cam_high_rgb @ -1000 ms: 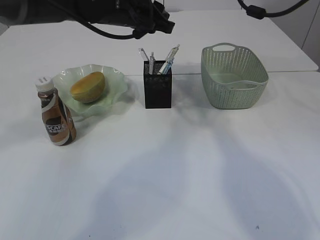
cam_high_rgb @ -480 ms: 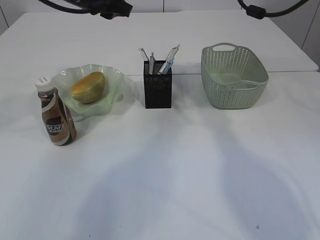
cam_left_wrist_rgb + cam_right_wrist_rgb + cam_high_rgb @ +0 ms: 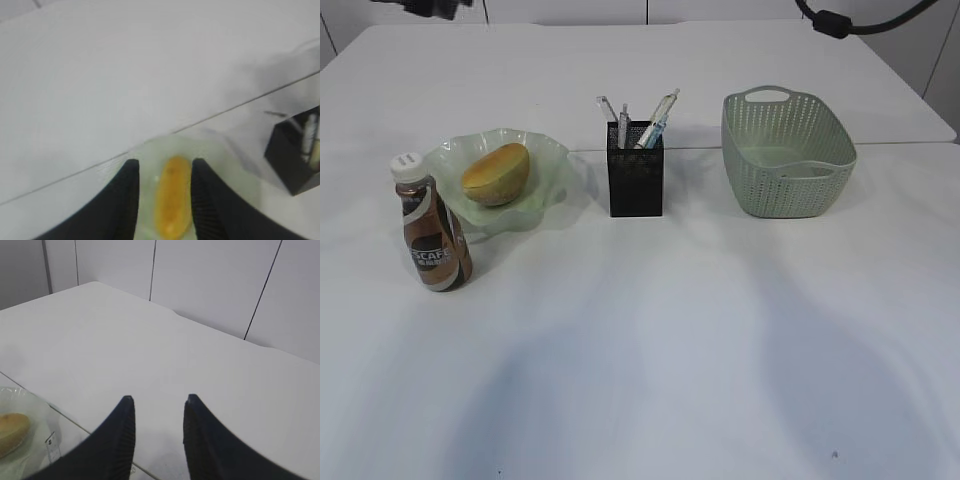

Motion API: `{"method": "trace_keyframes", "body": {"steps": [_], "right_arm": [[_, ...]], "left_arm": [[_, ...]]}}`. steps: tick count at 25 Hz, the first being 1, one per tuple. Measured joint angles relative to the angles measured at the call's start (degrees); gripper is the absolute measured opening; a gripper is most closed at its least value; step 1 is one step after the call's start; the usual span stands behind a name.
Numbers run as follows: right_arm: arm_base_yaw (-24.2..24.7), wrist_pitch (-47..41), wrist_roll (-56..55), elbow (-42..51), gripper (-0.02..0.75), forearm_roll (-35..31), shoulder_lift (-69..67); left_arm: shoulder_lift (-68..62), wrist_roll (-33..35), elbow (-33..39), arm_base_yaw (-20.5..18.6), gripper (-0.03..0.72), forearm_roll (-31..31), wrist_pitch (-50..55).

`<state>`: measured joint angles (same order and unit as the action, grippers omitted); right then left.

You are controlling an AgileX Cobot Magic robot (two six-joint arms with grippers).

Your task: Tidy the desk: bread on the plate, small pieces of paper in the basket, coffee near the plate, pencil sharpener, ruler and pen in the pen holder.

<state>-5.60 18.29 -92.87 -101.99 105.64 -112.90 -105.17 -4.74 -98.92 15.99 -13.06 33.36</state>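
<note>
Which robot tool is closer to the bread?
Left. The left tool hangs open high above the bread, framing it. The right tool is off to the side, bread at its view's edge.

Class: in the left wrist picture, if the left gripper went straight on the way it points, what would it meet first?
Probably the bread on the plate: it lies between the fingers of the open left gripper. Depth is unclear.
</note>
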Motion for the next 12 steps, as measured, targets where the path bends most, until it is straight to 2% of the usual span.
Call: {"method": "trace_keyframes", "body": {"steps": [2,4,12], "right_arm": [[0.00,0.00,0.00,0.00,0.277,0.00,0.00],[0.00,0.00,0.00,0.00,0.277,0.00,0.00],[0.00,2.54,0.00,0.70,0.277,0.00,0.00]], "left_arm": [[1.04,-3.38,0.00,-0.81,0.244,-4.42,4.95],[2.21,-4.91,0.00,-1.42,0.244,-6.29,9.58],[5.89,-5.74,0.00,-2.15,0.244,-6.10,23.71]]}}
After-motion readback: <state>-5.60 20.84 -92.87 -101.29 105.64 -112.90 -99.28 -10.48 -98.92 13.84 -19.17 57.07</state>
